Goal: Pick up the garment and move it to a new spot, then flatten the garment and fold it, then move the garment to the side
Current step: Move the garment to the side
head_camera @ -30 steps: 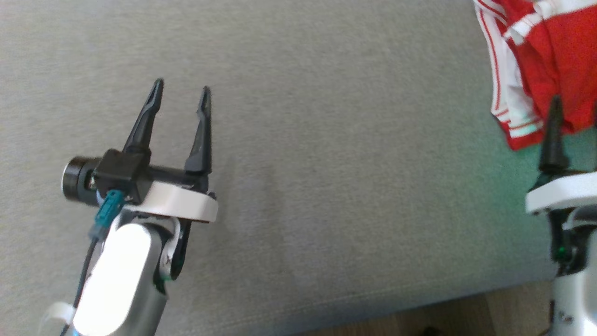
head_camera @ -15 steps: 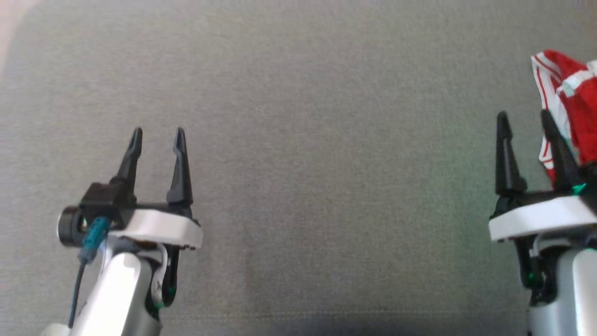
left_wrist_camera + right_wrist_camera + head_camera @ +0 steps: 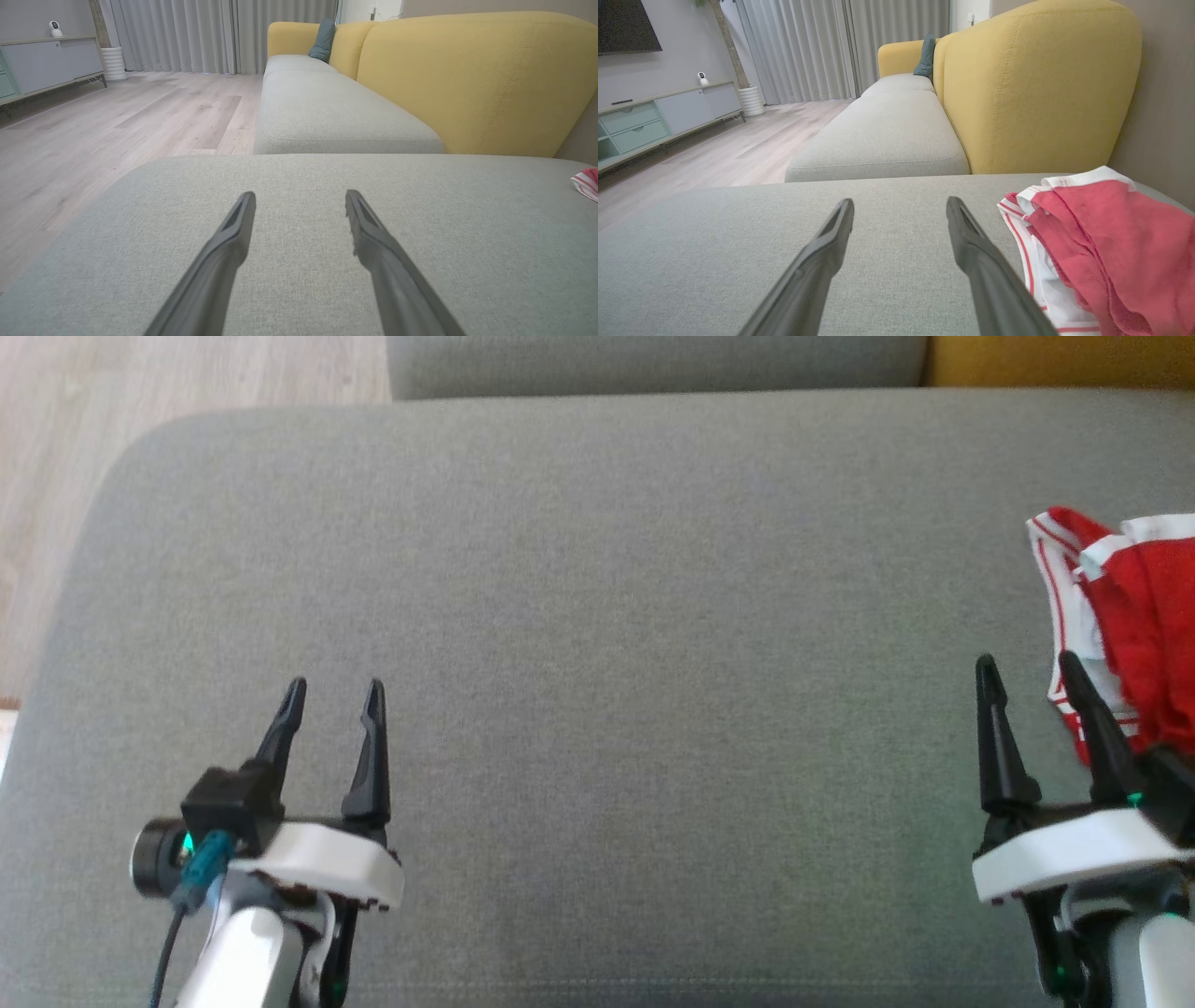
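Garment [image 3: 1139, 616], red with white trim, lying bunched at far right of cushion [image 3: 597, 569]. Right claw [image 3: 1026, 660] hovering just beside it, fingers spread, holding nothing. Left claw [image 3: 336, 686] also spread and empty, sitting well apart at near left. Risk: garment running partly out of head view, so right claw likely pinching trim alone, cloth slipping free or dragging. No brand or readable writing showing.

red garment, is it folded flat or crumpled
Crumpled: the red garment lies bunched in loose, uneven layers on the grey cushion, not laid flat.
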